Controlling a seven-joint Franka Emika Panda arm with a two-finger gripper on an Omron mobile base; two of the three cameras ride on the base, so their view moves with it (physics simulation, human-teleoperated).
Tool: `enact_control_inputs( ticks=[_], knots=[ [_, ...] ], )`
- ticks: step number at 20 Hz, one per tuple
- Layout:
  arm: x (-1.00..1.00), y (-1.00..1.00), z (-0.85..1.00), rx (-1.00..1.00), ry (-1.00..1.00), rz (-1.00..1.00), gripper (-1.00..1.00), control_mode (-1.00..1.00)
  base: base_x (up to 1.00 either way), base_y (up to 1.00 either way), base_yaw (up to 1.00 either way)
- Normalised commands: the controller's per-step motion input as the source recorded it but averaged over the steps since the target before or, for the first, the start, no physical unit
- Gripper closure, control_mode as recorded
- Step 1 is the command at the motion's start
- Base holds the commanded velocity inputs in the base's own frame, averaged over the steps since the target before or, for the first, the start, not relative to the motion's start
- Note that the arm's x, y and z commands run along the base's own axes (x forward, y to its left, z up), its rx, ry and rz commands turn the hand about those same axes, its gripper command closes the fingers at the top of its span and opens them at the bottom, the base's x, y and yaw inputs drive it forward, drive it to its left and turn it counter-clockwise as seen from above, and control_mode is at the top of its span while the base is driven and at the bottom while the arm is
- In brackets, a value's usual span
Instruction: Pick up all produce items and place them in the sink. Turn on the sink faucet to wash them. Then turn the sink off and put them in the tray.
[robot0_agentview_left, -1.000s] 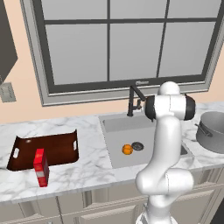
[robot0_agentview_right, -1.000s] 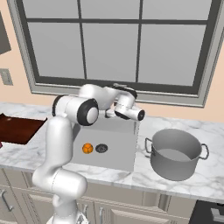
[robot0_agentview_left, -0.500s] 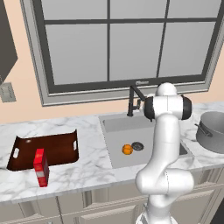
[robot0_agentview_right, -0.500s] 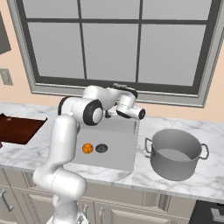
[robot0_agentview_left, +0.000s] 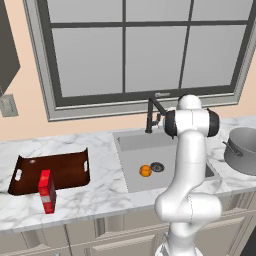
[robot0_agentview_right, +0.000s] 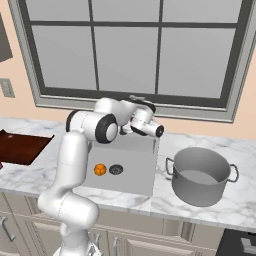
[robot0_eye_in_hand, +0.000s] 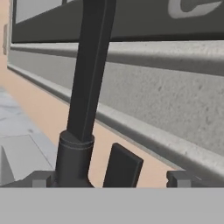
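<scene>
The orange fruit (robot0_agentview_left: 145, 170) (robot0_agentview_right: 100, 169) lies on the floor of the grey sink (robot0_agentview_left: 131, 145) (robot0_agentview_right: 136, 169), beside the round drain (robot0_agentview_right: 116, 169). The black sink faucet (robot0_agentview_left: 153, 114) (robot0_eye_in_hand: 89, 87) rises at the back rim of the basin. My gripper (robot0_eye_in_hand: 109, 179) is open, close in front of the faucet's base, with the upright column and its small side handle (robot0_eye_in_hand: 122, 167) between the fingertips (robot0_eye_in_hand: 41, 178). Nothing is held. The reddish-brown tray (robot0_agentview_left: 50, 172) (robot0_agentview_right: 20, 147) rests on the counter left of the sink.
A red box (robot0_agentview_left: 46, 191) stands at the tray's front edge. A grey pot (robot0_agentview_left: 243, 150) (robot0_agentview_right: 201, 175) sits on the marble counter right of the sink. The window sill and wall run just behind the faucet. My arm (robot0_agentview_left: 189, 155) reaches over the basin's right side.
The arm's elbow has edged slightly toward the faucet in the right base view. The orange, tray and pot have not moved, and the jaws stay open.
</scene>
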Motion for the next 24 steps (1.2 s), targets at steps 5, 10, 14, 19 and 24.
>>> enact_control_inputs(
  ticks=[5, 10, 14, 19, 24],
  knots=[
    [0.32, 0.04, -0.08, 0.0, 0.0, 0.0, -1.0, -1.0, 0.0, 0.0, 0.0],
    [0.32, 0.02, -0.06, 0.0, 0.0, 0.0, -1.0, -1.0, 0.0, 0.0, 0.0],
    [0.17, 0.0, -0.07, 0.0, 0.0, 0.07, -1.0, -1.0, 0.0, 0.0, 0.0],
    [0.17, 0.13, -0.01, 0.0, 0.0, 0.01, -1.0, -1.0, 0.0, 0.0, 0.0],
    [0.19, 0.18, 0.0, 0.0, 0.0, 0.0, -1.0, -1.0, 0.0, 0.0, 0.0]
  ],
)
